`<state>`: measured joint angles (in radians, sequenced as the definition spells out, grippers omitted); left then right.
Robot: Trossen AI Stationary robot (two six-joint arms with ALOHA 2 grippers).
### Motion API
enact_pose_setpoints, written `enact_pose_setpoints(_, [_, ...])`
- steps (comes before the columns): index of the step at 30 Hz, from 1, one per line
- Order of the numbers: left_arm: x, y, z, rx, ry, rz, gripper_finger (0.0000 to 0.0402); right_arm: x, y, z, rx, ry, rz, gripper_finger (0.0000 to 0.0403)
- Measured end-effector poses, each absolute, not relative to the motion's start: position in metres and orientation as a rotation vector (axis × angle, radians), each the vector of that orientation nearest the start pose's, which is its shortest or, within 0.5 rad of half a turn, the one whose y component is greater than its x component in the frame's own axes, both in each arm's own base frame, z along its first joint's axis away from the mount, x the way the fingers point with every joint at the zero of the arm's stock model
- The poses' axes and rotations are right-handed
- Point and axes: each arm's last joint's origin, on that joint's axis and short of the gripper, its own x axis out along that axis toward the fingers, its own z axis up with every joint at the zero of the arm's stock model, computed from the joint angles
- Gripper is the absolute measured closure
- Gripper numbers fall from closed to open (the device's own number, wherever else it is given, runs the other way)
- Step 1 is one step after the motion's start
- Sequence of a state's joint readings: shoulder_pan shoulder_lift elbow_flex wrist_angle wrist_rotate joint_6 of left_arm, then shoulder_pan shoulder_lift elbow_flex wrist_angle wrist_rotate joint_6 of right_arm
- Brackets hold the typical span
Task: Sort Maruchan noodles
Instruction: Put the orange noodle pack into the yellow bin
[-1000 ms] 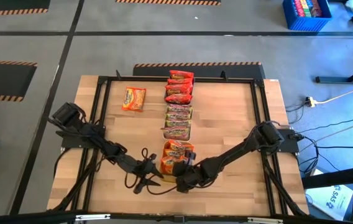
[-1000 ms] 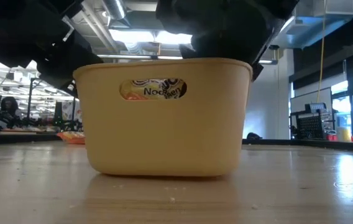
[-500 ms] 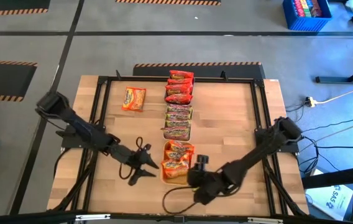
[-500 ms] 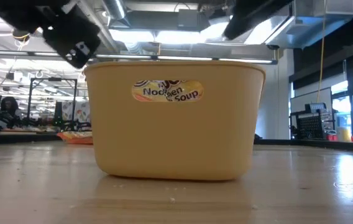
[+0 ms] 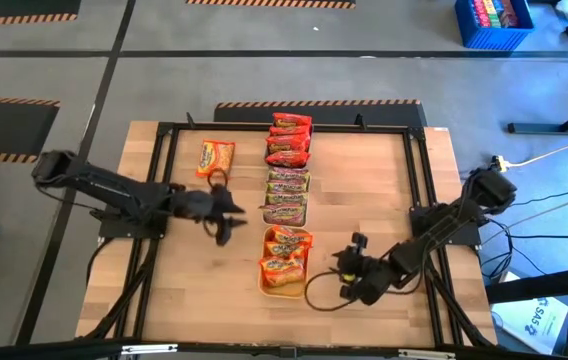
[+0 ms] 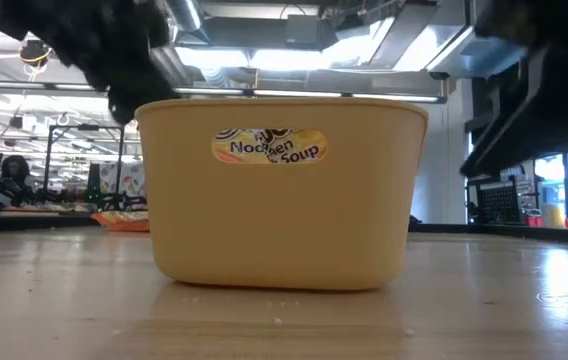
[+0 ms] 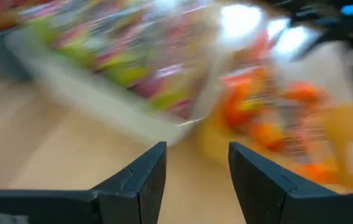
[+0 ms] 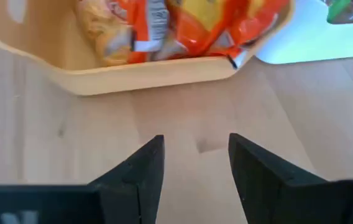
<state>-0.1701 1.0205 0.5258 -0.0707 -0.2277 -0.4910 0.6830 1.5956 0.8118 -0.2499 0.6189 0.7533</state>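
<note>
Left end effector (image 5: 226,207) is hovering spread and empty, with the stray orange packet (image 5: 215,158) sitting loose on the surface around its 11 o'clock, well apart. Right end effector (image 5: 349,272) is spread too, holding nothing, parked at 3 o'clock of the yellow tray (image 5: 263,283) with orange packets in it. Risk I'm seeing: crinkly plastic lying flat, so fingers might skid over it or just shove it toward the red packets (image 5: 289,140).
</note>
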Motion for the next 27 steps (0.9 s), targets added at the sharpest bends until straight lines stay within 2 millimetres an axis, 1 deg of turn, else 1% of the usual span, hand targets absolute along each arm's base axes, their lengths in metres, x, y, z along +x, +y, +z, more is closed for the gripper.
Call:
enact_pose_setpoints(4, [0.197,0.007,0.207,-0.411,0.599,0.412,0.0235,0.227,0.147,0.136,0.084,0.754,-0.302,0.0241])
enact_pose_setpoints(8, [0.187,0.053,0.198,-0.466,0.654,0.641,0.0235,0.227,0.133,0.126,0.144,0.716,-0.330,0.0242])
enact_pose_setpoints(10, [0.178,0.078,0.193,-0.516,0.678,0.754,0.0235,0.227,0.132,0.124,0.161,0.704,-0.325,0.0242])
enact_pose_setpoints(13, [0.165,0.112,0.189,-0.582,0.659,0.870,0.0238,0.227,0.133,0.124,0.164,0.702,-0.320,0.0242])
enact_pose_setpoints(17, [0.154,0.146,0.181,-0.642,0.610,0.962,0.0239,0.228,0.133,0.125,0.172,0.694,-0.316,0.0242])
enact_pose_setpoints(19, [0.151,0.160,0.177,-0.651,0.580,0.980,0.0239,0.228,0.133,0.125,0.172,0.688,-0.318,0.0242])
enact_pose_setpoints(22, [0.151,0.173,0.163,-0.687,0.598,0.988,0.0239,0.228,0.133,0.125,0.170,0.687,-0.319,0.0242])
enact_pose_setpoints(27, [0.156,0.175,0.136,-0.746,0.738,0.934,0.0239,0.228,0.134,0.125,0.184,0.703,-0.297,0.0242])
